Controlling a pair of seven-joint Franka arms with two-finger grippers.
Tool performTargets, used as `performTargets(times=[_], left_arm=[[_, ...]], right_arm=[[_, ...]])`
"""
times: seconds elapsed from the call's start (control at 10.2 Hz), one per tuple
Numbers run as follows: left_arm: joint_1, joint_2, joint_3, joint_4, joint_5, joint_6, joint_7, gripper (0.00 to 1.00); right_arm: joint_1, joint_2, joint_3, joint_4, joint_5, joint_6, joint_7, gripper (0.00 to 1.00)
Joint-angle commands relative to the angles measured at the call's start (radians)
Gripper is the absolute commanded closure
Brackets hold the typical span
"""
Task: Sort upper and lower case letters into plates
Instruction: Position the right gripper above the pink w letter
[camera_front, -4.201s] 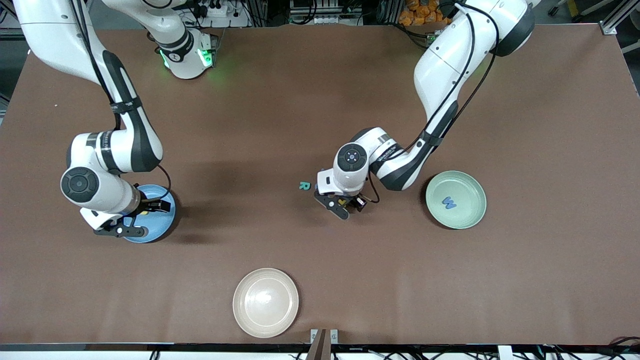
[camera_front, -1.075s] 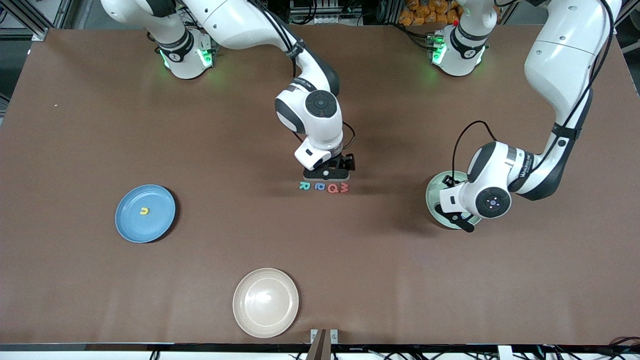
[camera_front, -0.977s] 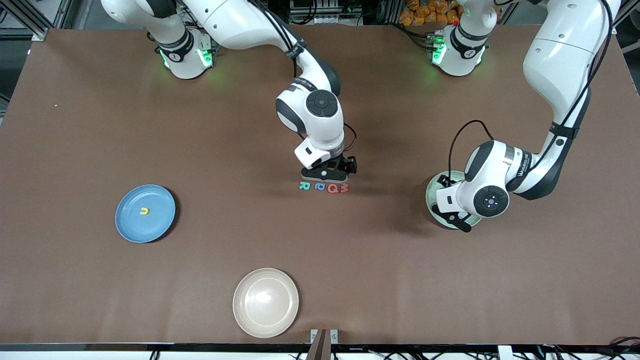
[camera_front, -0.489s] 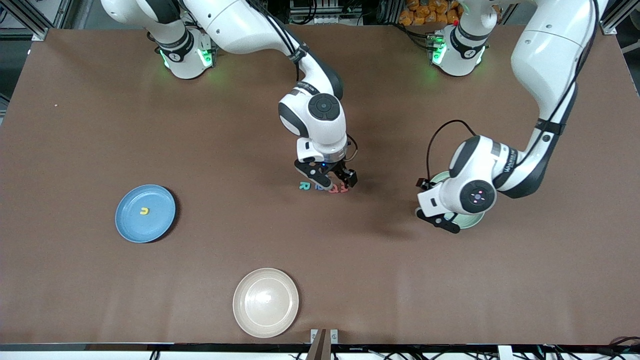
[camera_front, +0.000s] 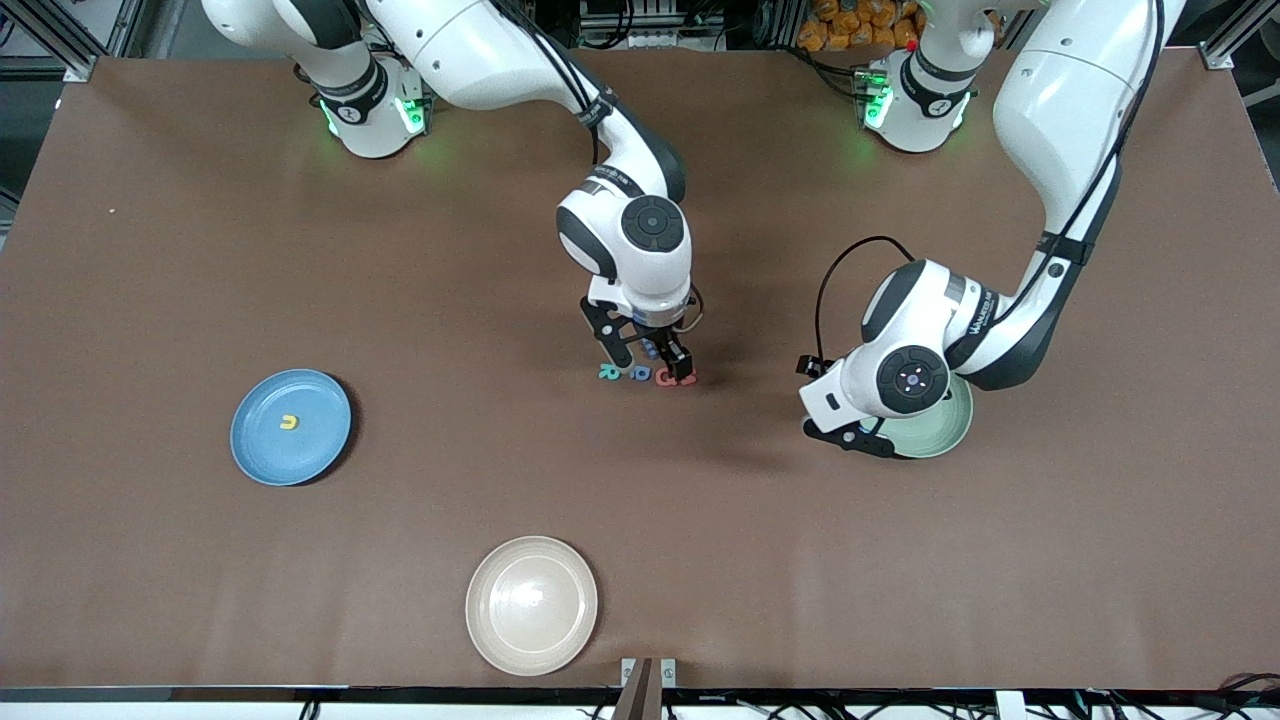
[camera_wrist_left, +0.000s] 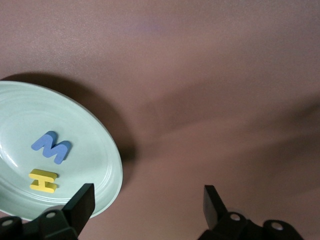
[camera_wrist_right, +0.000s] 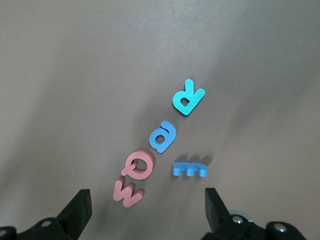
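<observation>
Nearest the front camera sits the cream-beige plate (camera_front: 532, 604), bare of letters. Farther up, toward the right arm's end of the table, the light blue plate (camera_front: 270, 445) holds a small yellow letter (camera_front: 289, 422); toward the left arm's end, the pale mint green plate (camera_wrist_left: 95, 150) carries a blue M (camera_wrist_left: 52, 146) and a yellow H (camera_wrist_left: 43, 180). The left gripper (camera_front: 850, 433) hangs over that plate's rim, fingers spread wide and holding nothing. Farther still, mid-table, lies a row of foam letters: teal R (camera_wrist_right: 188, 97), blue a (camera_wrist_right: 164, 135), pink Q (camera_wrist_right: 137, 165) and pink W (camera_wrist_right: 127, 192), with a blue m (camera_wrist_right: 189, 168) on edge just beside them. The right gripper (camera_front: 648, 359) hovers above this cluster, jaws fully apart and empty
</observation>
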Motion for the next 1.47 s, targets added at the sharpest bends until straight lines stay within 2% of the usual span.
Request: performTargets(times=[0.0,0.29,0.59,0.88,1.07,1.37], left_arm=[[-0.006,0.008,0.007,0.017,-0.025,-0.003,-0.012,0.04],[-0.006,0.006,0.007,0.023,-0.022,-0.003,-0.02,0.0],[-0.008,0.006,0.005,0.025,-0.019,-0.003,-0.018,0.0],[-0.012,0.005,0.005,0.026,-0.014,-0.003,-0.018,0.0],[-0.012,0.005,0.007,0.026,-0.012,-0.003,-0.015,0.0],[-0.012,0.005,0.007,0.026,-0.012,-0.003,-0.015,0.0]], right_arm=[[-0.022,0.017,0.007,0.037,0.048,-0.003,0.07,0.0],[-0.004,0.077,0.009,0.054,0.071,0.158,0.087,0.0],[-0.004,0.112,0.009,0.078,0.08,0.169,0.085,0.0],[-0.022,0.118,0.009,0.089,0.163,0.169,0.14,0.0],[-0.022,0.165,0.009,0.138,0.201,0.169,0.145,0.0],[-0.024,0.193,0.009,0.158,0.211,0.171,0.196,0.0]])
